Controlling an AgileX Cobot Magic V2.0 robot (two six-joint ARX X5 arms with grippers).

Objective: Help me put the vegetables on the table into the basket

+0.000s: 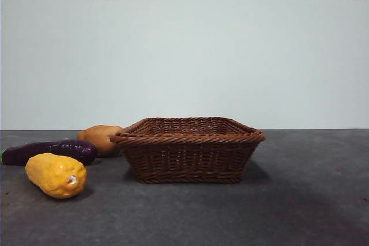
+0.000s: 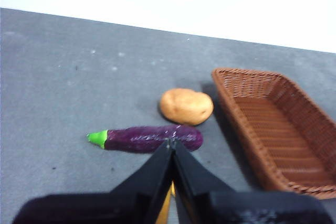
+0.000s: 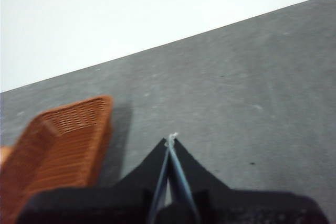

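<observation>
- The corn, eggplant and potato all lie on the table, beside the empty basket.
- The left gripper is closed and empty still short of the eggplant; it should open wide first.
- The right gripper, also closed, is moving.

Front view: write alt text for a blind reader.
A brown wicker basket sits mid-table, nothing visible inside. To its left lie a yellow corn cob nearest, a purple eggplant behind it, and a potato beside the basket. No arm shows.
</observation>
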